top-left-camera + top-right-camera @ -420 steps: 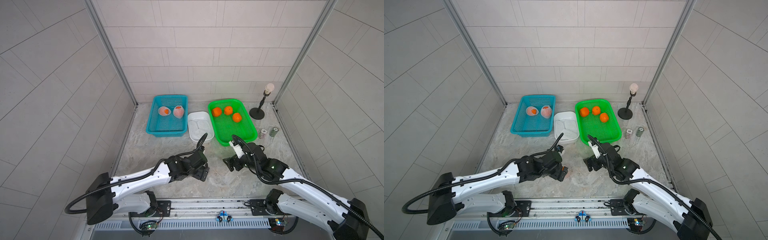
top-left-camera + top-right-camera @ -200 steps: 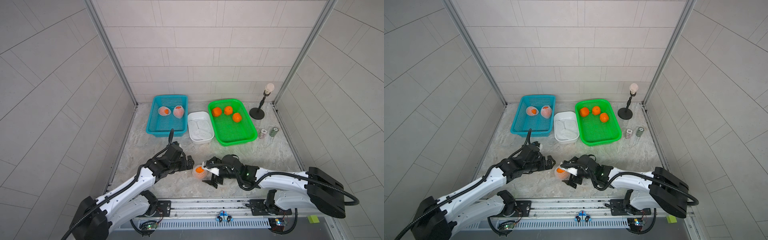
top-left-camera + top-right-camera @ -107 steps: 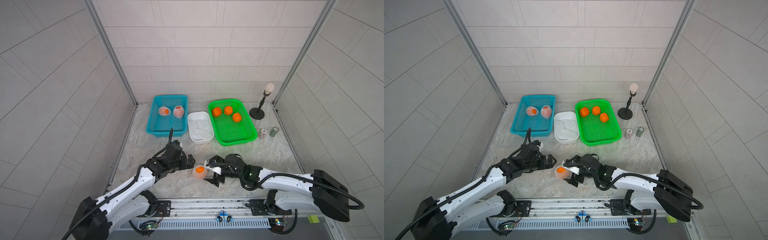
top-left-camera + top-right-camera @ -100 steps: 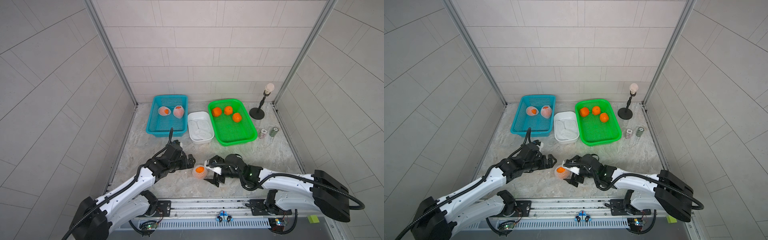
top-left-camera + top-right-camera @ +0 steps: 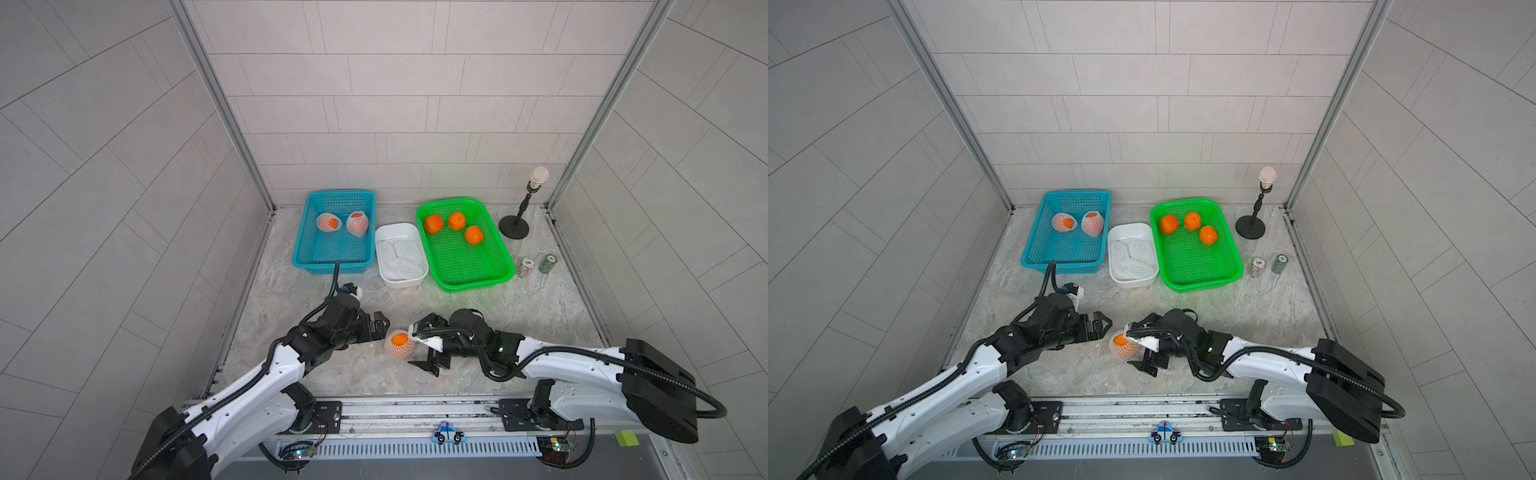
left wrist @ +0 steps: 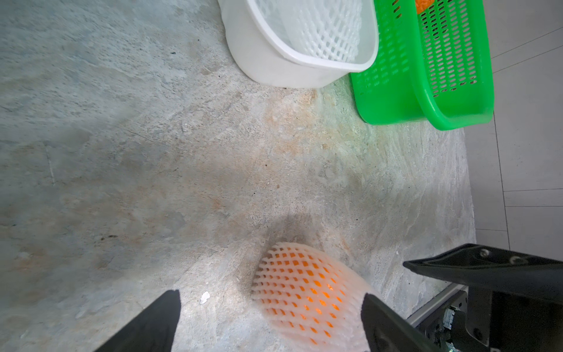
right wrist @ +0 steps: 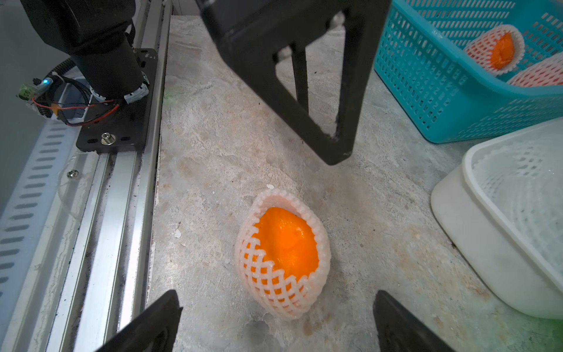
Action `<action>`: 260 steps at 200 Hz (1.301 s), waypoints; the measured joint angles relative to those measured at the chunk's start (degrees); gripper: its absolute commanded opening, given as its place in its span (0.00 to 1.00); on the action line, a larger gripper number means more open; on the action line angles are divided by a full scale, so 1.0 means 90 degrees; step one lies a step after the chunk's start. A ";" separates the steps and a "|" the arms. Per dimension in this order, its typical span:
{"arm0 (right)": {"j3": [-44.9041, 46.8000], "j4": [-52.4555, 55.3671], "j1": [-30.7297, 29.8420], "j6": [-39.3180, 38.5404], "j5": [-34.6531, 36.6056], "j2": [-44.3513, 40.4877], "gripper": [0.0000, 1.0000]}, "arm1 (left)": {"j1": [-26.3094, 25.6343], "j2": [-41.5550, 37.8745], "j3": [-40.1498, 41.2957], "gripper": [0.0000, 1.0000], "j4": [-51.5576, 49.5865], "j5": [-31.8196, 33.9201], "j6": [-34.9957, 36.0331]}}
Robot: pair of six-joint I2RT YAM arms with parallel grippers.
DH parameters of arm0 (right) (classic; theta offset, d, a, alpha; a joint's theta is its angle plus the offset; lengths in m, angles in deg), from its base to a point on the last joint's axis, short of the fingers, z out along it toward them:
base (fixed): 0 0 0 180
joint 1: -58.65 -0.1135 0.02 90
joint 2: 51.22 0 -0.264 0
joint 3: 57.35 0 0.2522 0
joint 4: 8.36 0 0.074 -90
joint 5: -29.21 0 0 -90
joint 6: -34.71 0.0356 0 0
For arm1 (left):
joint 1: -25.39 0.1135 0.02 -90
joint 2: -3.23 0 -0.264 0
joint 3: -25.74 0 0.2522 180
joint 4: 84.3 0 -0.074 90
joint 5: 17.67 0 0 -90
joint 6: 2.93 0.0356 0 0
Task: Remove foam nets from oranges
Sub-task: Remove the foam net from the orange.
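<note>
The left gripper (image 5: pixel 383 328) stands wide open and holds nothing. Its tips are just beside the netted orange (image 5: pixel 399 343), which lies on the table (image 5: pixel 519 316) between the two arms. In the left wrist view the fruit sits close to one finger and not in the middle of the gap. I think this arm should first center itself and then close only on the foam net (image 6: pixel 298 283) at its closed end, pinching mesh and not fruit. The right gripper (image 5: pixel 417 348) is also fully open and empty, just beside the orange on the other side. The right wrist view shows the open mouth of the net turned toward it, with bare peel visible. It seems best that this gripper takes the fruit there while the left one pulls the sleeve away slowly, because the round fruit can roll and the foam stretches. Close side by side at the back stand the blue basket (image 5: pixel 300 249) with two more netted oranges (image 5: pixel 328 223), the white tub (image 5: pixel 401 283) with removed nets (image 5: pixel 401 253), the green basket (image 5: pixel 469 285) with three bare oranges (image 5: pixel 433 223), then a black stand (image 5: pixel 514 227) and two chip stacks (image 5: pixel 525 267). None of them blocks the work; but the two grippers are tight against each other.
</note>
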 measured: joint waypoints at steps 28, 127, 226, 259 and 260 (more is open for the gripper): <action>-0.0112 -0.0022 0.0012 -0.0017 -0.0078 0.0457 1.00 | 0.0124 -0.0087 0.0126 1.00 0.0083 -0.0036 -0.0143; -0.0860 -0.0449 0.0029 -0.0039 -0.0204 0.1651 0.93 | 0.0313 -0.0138 0.0325 1.00 0.0243 -0.0194 -0.0350; -0.1207 -0.0126 0.0175 -0.0044 -0.0330 0.1974 0.62 | 0.0321 -0.0202 0.0459 1.00 0.0330 -0.0189 -0.0355; -0.1277 0.0034 0.0187 -0.0046 -0.0342 0.1957 0.59 | 0.0325 -0.0199 0.0459 1.00 0.0427 -0.0187 -0.0352; -0.1277 0.0036 0.0187 -0.0046 -0.0342 0.1955 0.59 | 0.0325 -0.0199 0.0459 1.00 0.0427 -0.0187 -0.0352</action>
